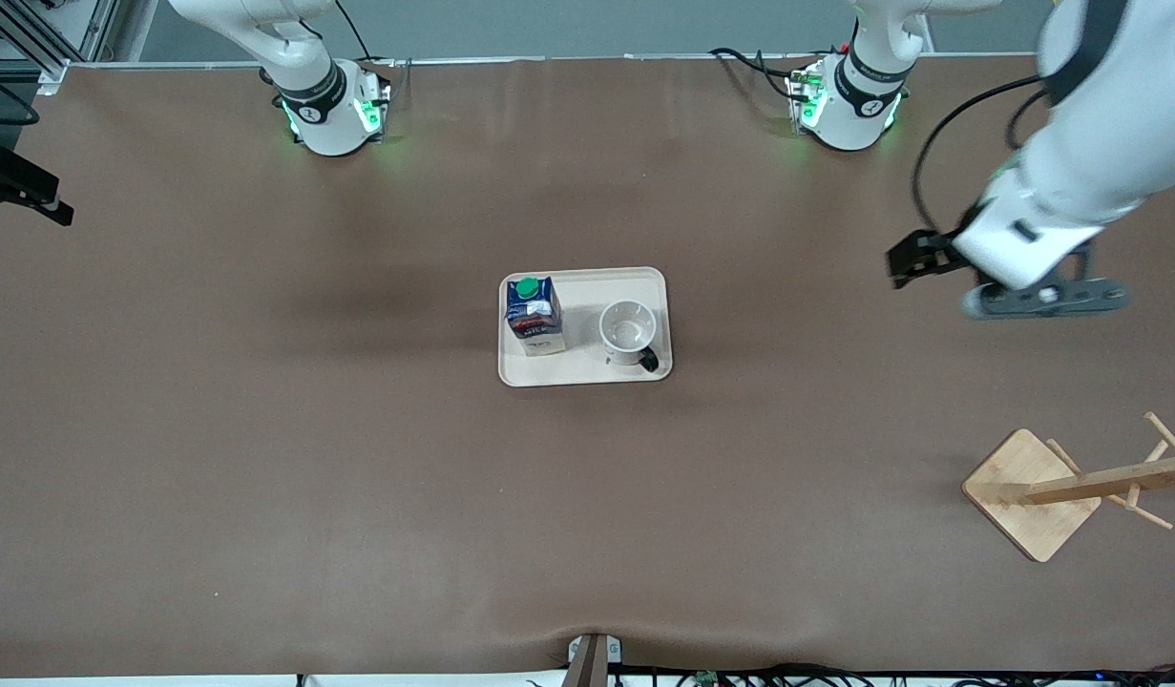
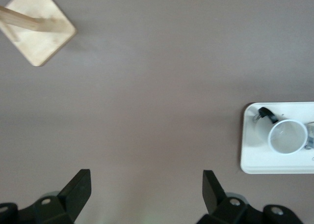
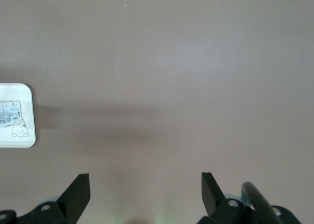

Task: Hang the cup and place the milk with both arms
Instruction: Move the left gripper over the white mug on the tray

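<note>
The white cup [image 1: 629, 331] stands upright on a cream tray [image 1: 584, 374] in the middle of the table, its black handle toward the front camera. The dark-blue milk carton [image 1: 534, 315] with a green cap stands on the same tray, beside the cup toward the right arm's end. My left gripper [image 1: 916, 260] hangs open and empty high over the bare table, between the tray and the left arm's end. In the left wrist view [image 2: 147, 182] the cup [image 2: 288, 137] is well away from it. My right gripper [image 3: 145, 184] is open and empty over bare table, with the tray's corner [image 3: 14, 141] in sight.
A wooden cup rack [image 1: 1074, 487] with slanting pegs on a square base stands near the left arm's end, nearer the front camera than the tray. It also shows in the left wrist view [image 2: 39, 30]. The brown table [image 1: 262, 458] spreads wide around the tray.
</note>
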Tool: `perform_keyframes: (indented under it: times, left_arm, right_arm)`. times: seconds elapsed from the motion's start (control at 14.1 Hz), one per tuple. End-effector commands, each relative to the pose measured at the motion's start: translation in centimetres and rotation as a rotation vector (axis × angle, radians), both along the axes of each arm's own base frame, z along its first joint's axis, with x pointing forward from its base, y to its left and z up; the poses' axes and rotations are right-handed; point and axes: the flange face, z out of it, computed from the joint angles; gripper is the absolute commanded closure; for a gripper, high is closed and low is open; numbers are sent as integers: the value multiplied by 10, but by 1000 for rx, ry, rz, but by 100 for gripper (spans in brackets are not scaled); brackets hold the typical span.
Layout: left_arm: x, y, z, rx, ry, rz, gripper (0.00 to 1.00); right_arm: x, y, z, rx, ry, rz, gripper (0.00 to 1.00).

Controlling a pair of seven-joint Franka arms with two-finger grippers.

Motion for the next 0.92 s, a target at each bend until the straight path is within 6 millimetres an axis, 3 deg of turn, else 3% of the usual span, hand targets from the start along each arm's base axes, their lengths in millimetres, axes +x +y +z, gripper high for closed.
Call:
perform_keyframes:
  times: [0.0, 0.07, 0.35, 0.5, 0.85]
  left_arm:
    - [-12, -63, -35, 21, 12, 45, 0]
    - [-18, -88, -50, 26, 20, 61, 0]
    - [-32, -148, -96, 26, 25, 95, 0]
    - [-37, -172, -121, 29, 26, 159, 0]
    - [-78, -220, -185, 21, 4, 251, 0]
  right_arm:
    - [-6, 0, 6, -1, -4, -2, 0]
    - [-5, 1, 6, -1, -6, 0, 0]
    - [-6, 0, 6, -1, -4, -2, 0]
    - [-6, 0, 5, 0, -3, -2, 0]
    - [-6, 1, 5, 0, -3, 0, 0]
